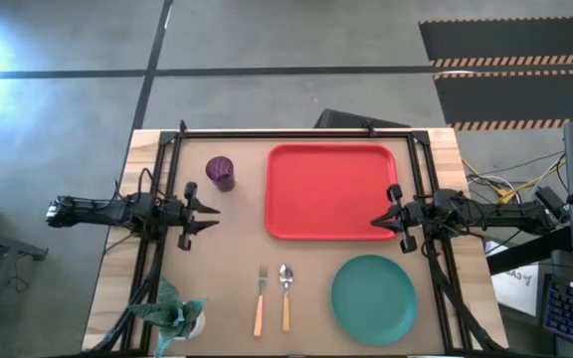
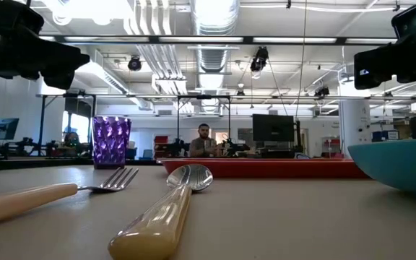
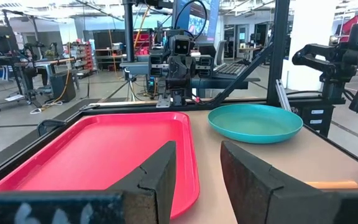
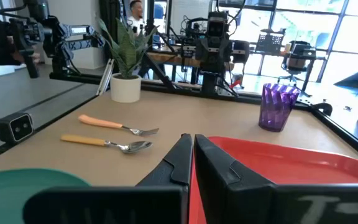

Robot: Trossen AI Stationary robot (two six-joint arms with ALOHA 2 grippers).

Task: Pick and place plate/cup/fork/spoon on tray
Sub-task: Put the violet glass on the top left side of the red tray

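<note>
Nothing on tray (image 1: 331,191) yet.
Left end effector (image 1: 210,216) part open, empty, hovering near cup (image 1: 220,173).
Right end effector (image 1: 378,222) closed, empty, at tray edge.
Plate (image 1: 374,299), fork (image 1: 261,298), spoon (image 1: 286,296) on surface, front.
Advice: left takes cup first; straddle upright walls, squeeze gently, lift clear of tray rim.

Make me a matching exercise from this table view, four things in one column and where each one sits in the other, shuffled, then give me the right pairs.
Things:
1. cup
2. plate
3. fork
4. potted plant

Places, by the overhead picture:
A. at the table's lower left corner
B. just left of the spoon, side by side
C. below the tray, on the table
D. left of the tray, near the left gripper

Pairs: 1-D, 2-C, 3-B, 4-A
</note>
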